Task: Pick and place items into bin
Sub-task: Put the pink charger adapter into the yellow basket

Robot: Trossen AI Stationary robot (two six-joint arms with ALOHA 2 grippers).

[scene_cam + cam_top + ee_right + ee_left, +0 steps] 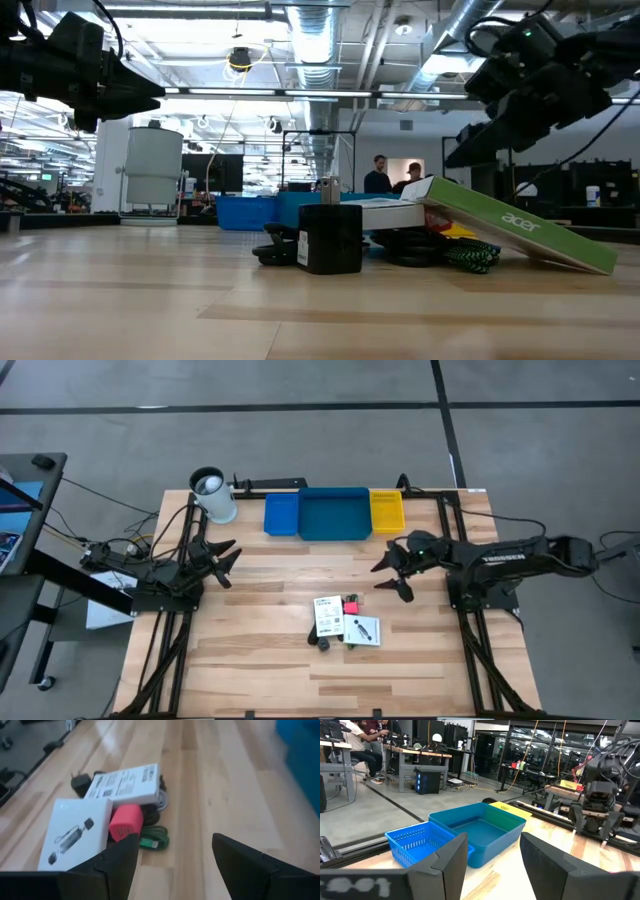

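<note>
nearest you, the black charger block [329, 239] fronts the packets [328, 617] and red block [351, 607] mid-table. both grippers, left [226, 560] and right [392, 571], hover open; trays [333, 513] sit beyond, cup [213, 496] beside.

The word "acer" stands in pale letters on the green edge of the tilted box [520, 228]; print on the white packets [125, 784] is unreadable.
</note>
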